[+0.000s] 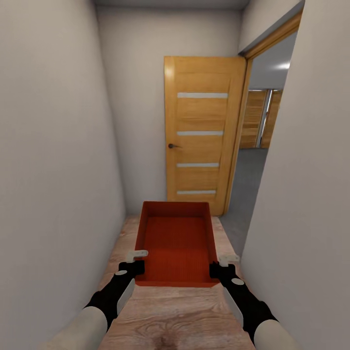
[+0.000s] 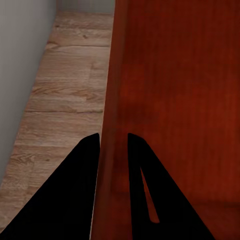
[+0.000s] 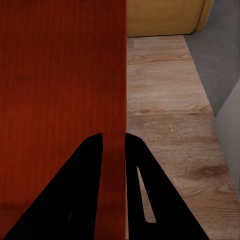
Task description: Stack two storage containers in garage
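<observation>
One storage container [image 1: 177, 243], orange-red, rectangular, open-topped, plain walls tapering slightly, ribbed-looking bottom inside. Nothing in it. Held level in the air over the wood plank floor [image 1: 170, 316] of a narrow white-walled hallway, long side pointing ahead, between both arms.

Left claw [image 1: 138, 266] pinched narrow on the container's left wall near the near-left corner; in the left wrist view the claw [image 2: 114, 142] has one finger [image 2: 75, 195] outside and one inside the wall [image 2: 112, 100]. Right claw [image 1: 219, 268] likewise clamped on the right wall near the near-right corner; right wrist view shows the claw [image 3: 114, 141] straddling the wall's edge [image 3: 122, 75].

Ahead: a wooden door [image 1: 201, 136] with four pale glass strips, swung open. To its right a doorway with grey concrete floor [image 1: 248, 180] and wooden plank doors [image 1: 260, 119] beyond.
</observation>
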You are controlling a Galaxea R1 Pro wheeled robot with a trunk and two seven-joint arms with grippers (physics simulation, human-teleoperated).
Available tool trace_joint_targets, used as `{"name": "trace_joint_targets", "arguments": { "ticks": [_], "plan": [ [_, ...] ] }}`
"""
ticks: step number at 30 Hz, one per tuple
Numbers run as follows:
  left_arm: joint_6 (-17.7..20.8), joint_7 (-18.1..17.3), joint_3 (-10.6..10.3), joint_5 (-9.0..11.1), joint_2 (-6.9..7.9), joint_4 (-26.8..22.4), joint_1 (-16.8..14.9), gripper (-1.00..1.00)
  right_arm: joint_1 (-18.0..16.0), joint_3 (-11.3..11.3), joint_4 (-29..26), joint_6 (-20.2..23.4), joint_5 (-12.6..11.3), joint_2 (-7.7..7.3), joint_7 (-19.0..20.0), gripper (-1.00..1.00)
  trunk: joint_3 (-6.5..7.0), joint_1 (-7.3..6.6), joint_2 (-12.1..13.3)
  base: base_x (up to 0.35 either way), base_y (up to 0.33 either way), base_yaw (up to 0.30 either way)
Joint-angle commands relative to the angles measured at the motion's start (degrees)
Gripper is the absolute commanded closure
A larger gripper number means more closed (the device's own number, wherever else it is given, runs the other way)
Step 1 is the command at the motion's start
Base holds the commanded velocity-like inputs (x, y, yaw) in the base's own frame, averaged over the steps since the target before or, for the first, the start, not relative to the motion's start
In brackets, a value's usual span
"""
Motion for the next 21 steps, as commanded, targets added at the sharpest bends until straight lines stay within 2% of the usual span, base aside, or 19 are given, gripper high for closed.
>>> {"name": "trace_joint_targets", "arguments": {
  "ticks": [1,21],
  "plan": [
    [0.39,4.01,4.74,0.27,0.08,-0.02,0.0,1.0,-0.06,-0.82,-0.32,-0.22,0.02,-0.07,-0.57,1.0,-0.07,0.04,-0.04,0.328,0.0,0.0],
    [0.39,4.01,4.72,0.25,0.08,-0.02,0.0,1.0,-0.06,-0.77,-0.32,-0.22,0.02,-0.11,-0.57,1.0,-0.07,0.04,-0.04,0.328,0.0,0.0]
  ]
}}
